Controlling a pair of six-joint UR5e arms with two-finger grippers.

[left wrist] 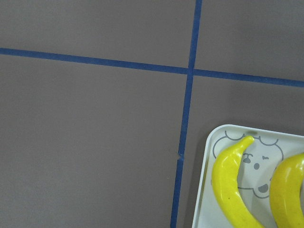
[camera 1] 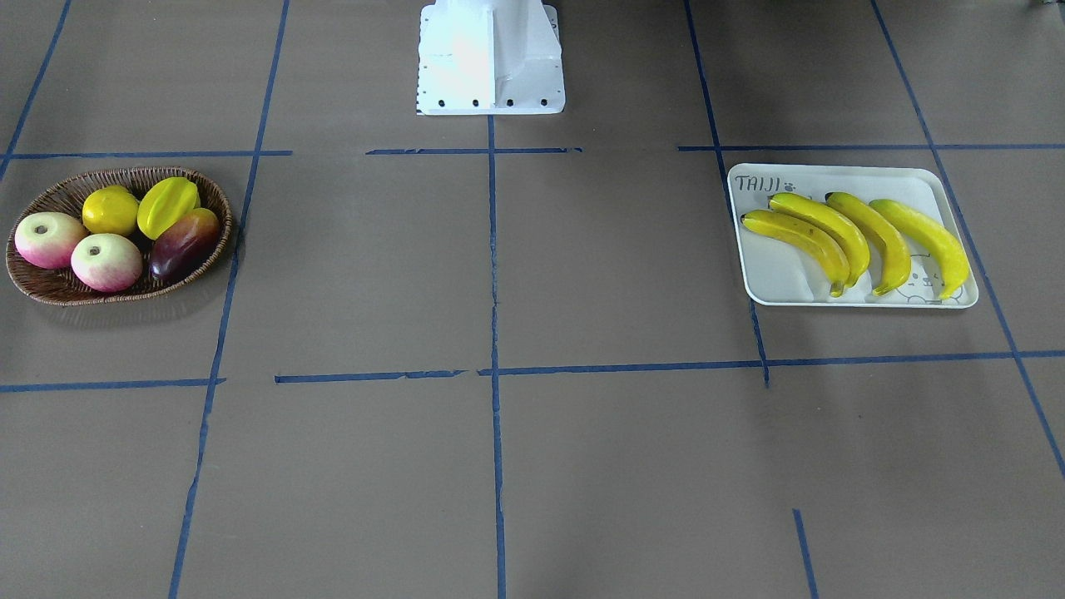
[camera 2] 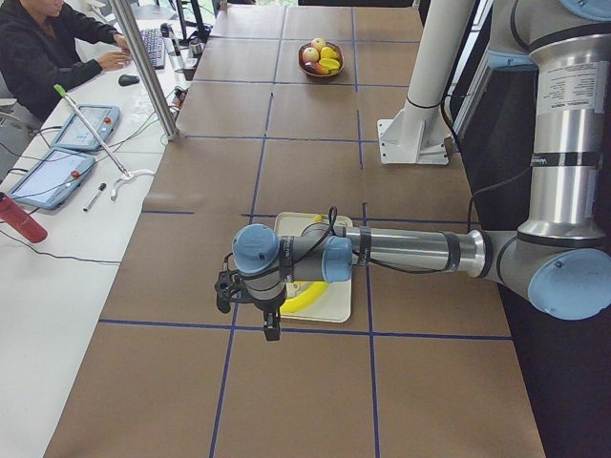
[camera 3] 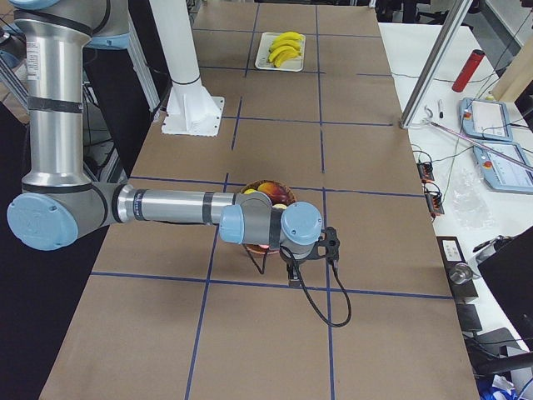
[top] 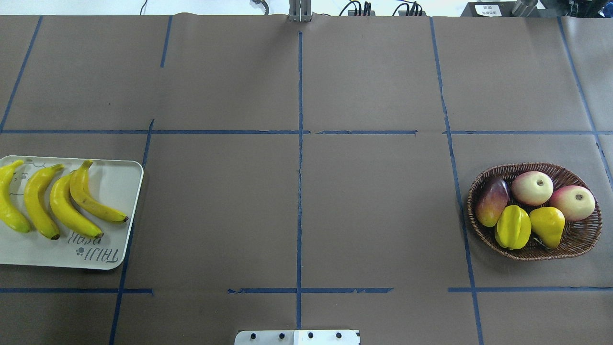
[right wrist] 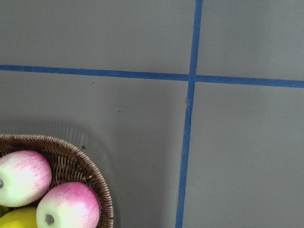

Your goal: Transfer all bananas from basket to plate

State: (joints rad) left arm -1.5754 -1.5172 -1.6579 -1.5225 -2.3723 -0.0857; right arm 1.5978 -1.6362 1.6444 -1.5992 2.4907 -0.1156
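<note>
Several yellow bananas (camera 1: 840, 237) lie side by side on the pale plate (camera 1: 774, 279), also seen in the overhead view (top: 62, 206) on the plate (top: 115, 177). The wicker basket (camera 1: 50, 287) holds no banana. My left gripper (camera 2: 270, 327) hangs above the plate's outer edge (camera 2: 329, 303); I cannot tell if it is open or shut. My right gripper (camera 3: 293, 277) hangs above the basket's outer side (camera 3: 254, 250); I cannot tell its state either. The left wrist view shows a banana (left wrist: 230, 185) on the plate's corner (left wrist: 205, 199). The right wrist view shows the basket rim (right wrist: 90, 166).
The basket (top: 574, 244) holds two pink-white apples (top: 532, 188), a starfruit (top: 513, 226), a yellow pear and a dark mango (top: 492, 195). The robot base (camera 1: 491, 58) stands at the table's rear middle. An operator (camera 2: 48, 48) sits at a side desk.
</note>
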